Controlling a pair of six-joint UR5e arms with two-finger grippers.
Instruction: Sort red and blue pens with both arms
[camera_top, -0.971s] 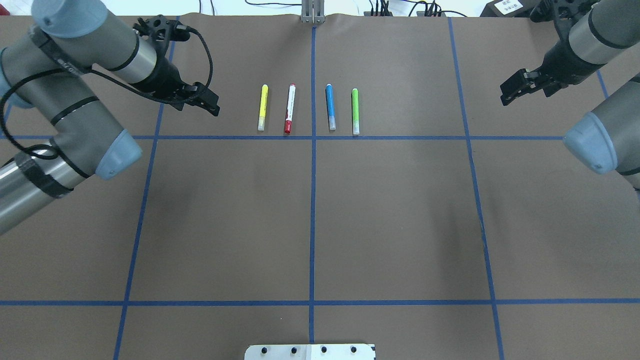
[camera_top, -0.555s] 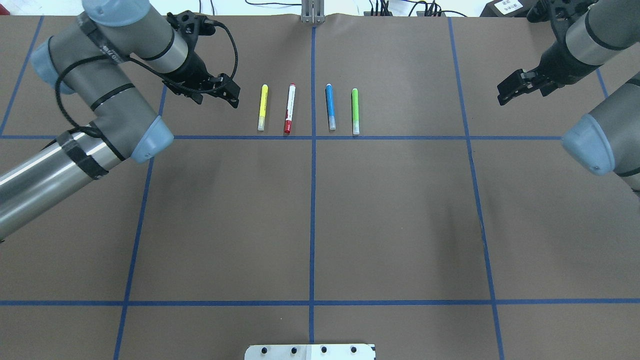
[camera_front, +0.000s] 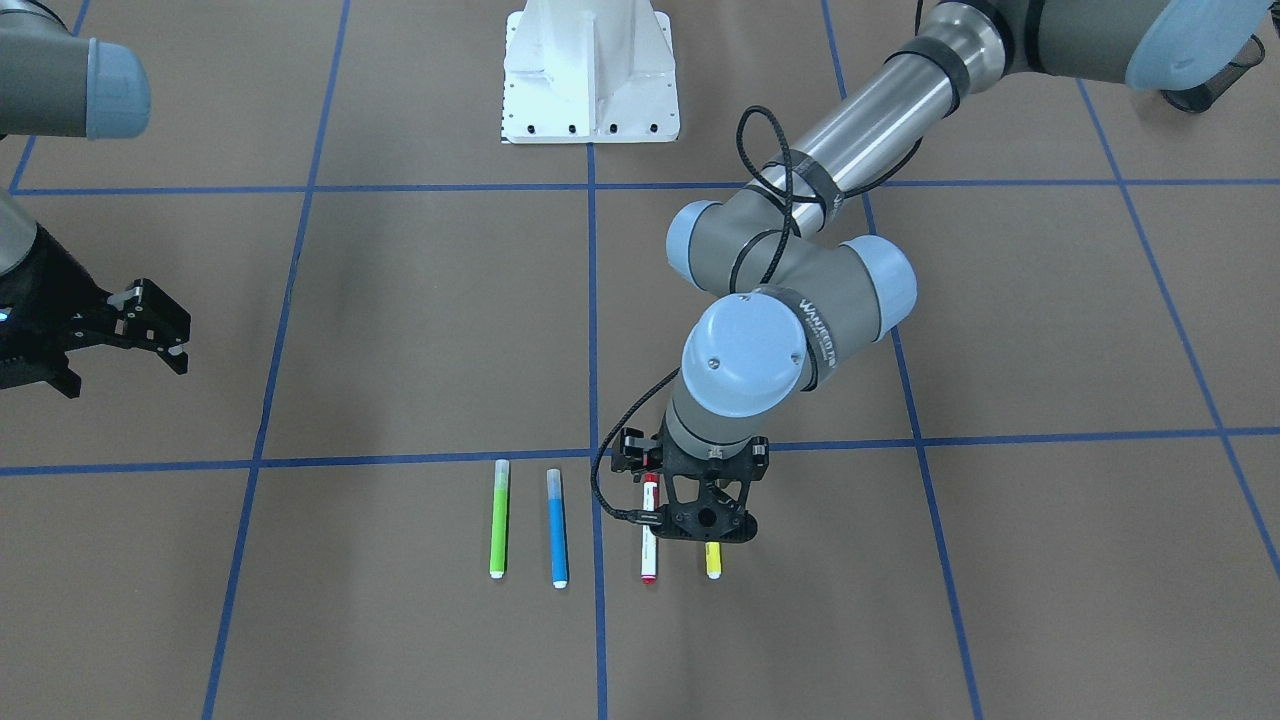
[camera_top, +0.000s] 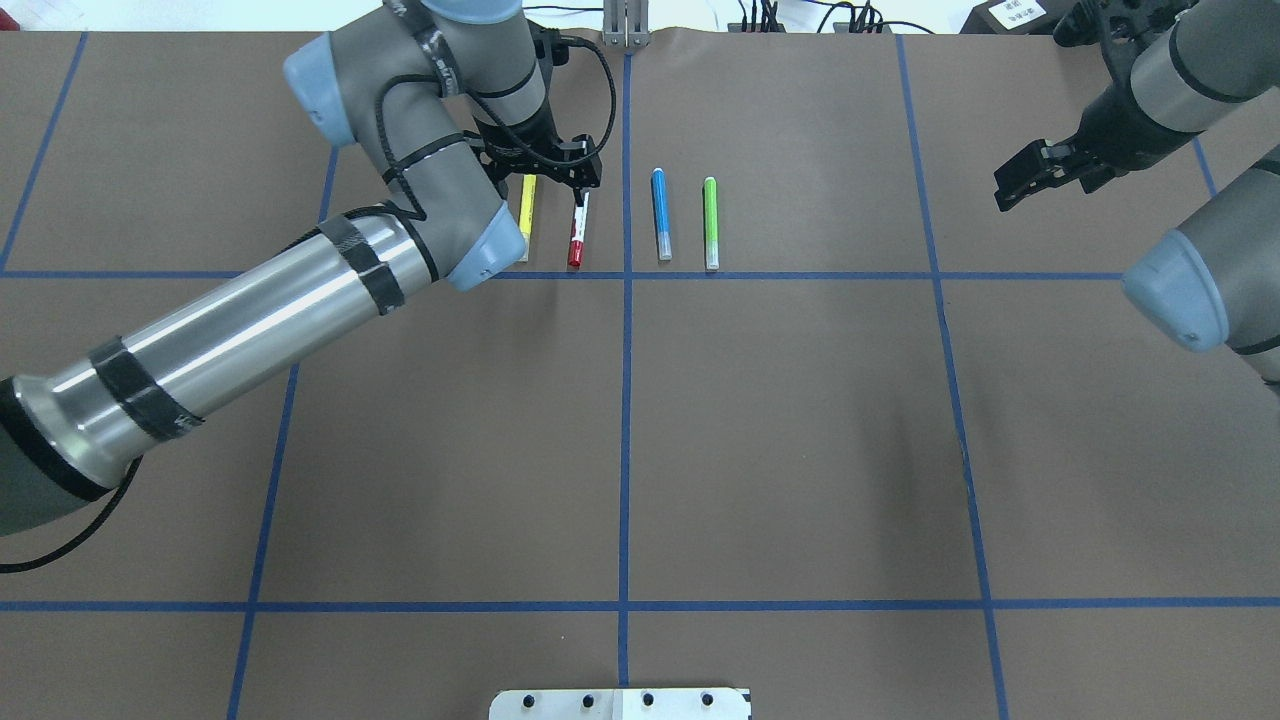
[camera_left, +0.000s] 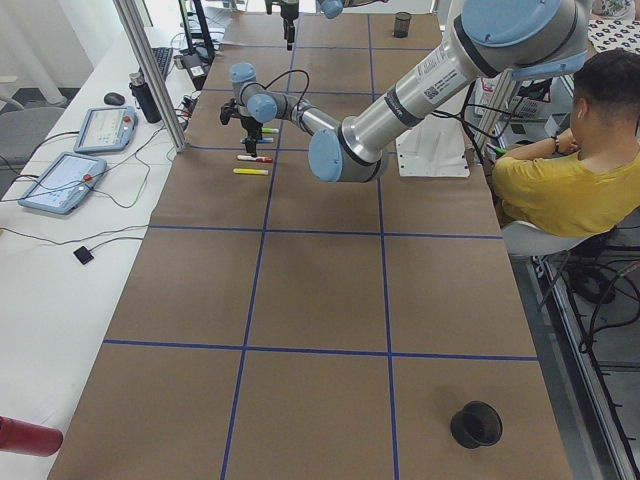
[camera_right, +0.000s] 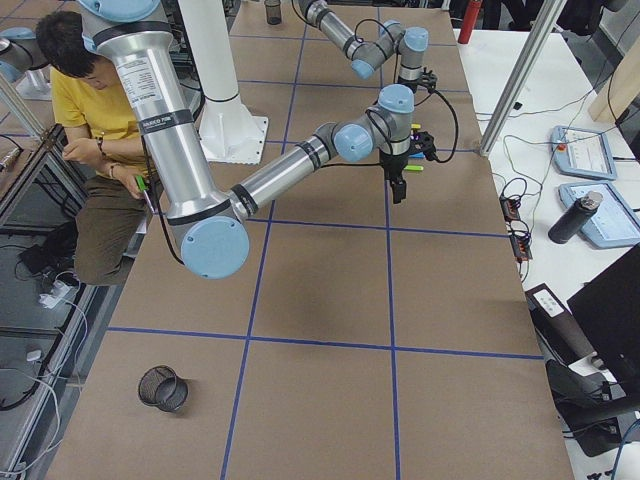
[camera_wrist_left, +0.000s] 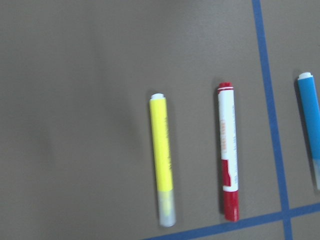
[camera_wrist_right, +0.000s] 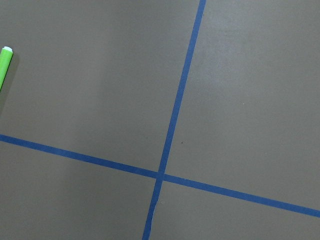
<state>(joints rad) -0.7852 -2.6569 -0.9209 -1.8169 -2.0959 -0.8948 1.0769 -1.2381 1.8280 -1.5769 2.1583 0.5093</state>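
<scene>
Four pens lie side by side near the table's far edge. The red pen (camera_top: 577, 228) (camera_front: 648, 556) (camera_wrist_left: 227, 155), white-barrelled with a red cap, lies just left of the centre tape line. The blue pen (camera_top: 660, 213) (camera_front: 556, 527) (camera_wrist_left: 310, 125) lies just right of that line. My left gripper (camera_top: 562, 180) (camera_front: 700, 528) hovers open, pointing down, over the far ends of the red pen and the yellow marker (camera_top: 525, 215). My right gripper (camera_top: 1008, 192) (camera_front: 178, 340) hangs open and holds nothing, far off at the table's right side.
A lime green marker (camera_top: 710, 222) (camera_wrist_right: 4, 65) lies right of the blue pen. Blue tape lines divide the brown mat. The white pedestal base (camera_front: 590, 80) stands at the near edge. A seated person (camera_left: 570, 170) and a black mesh cup (camera_left: 475, 425) are by the table.
My left arm has swung right from the table's left side, and its gripper is now over the yellow and red pens. The right gripper has barely shifted. The pens have not moved.
</scene>
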